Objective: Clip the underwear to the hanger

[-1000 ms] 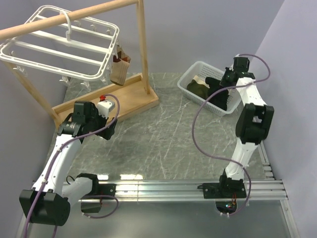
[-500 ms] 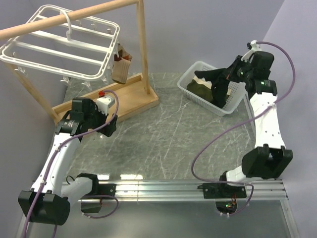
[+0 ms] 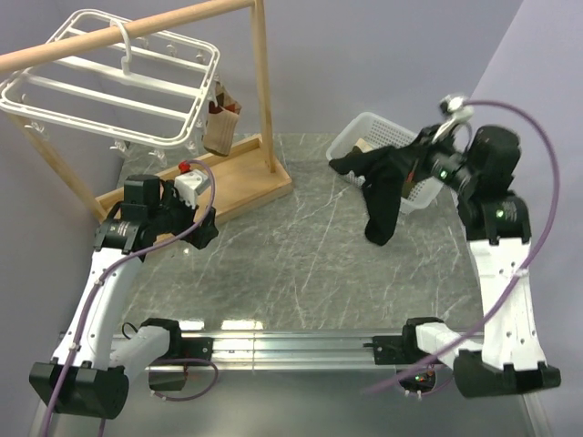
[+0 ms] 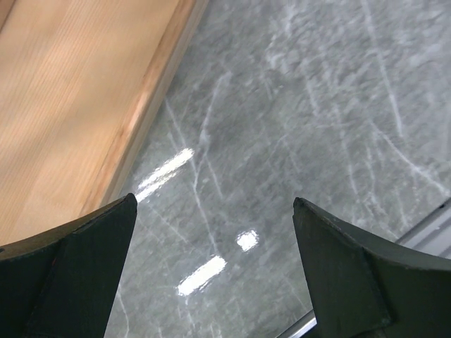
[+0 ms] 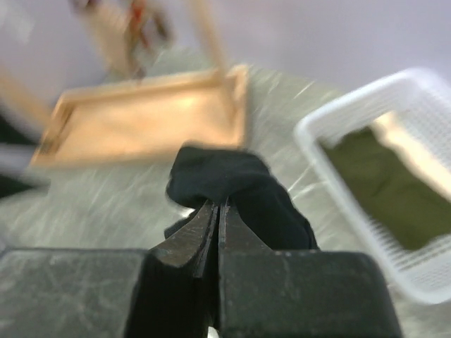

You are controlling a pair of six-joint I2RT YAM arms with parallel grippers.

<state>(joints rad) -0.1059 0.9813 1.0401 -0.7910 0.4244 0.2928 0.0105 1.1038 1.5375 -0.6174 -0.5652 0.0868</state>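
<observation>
The black underwear dangles beside the white mesh basket, on the side facing the wooden stand, near the worktop's far right corner. A bunched fold is pinched between the pressed-together fingers of the right gripper. The white hanger hangs from the wooden pole over the far left corner, well apart. The left gripper, fingers spread wide and holding nothing, hovers beside the wooden stand base.

In the right wrist view everything beyond the jaws is blurred: the wooden base smears, and the basket, to their right, runs off the edge. The right gripper hides the underwear's lower part. The hanger's clips are too small to tell.
</observation>
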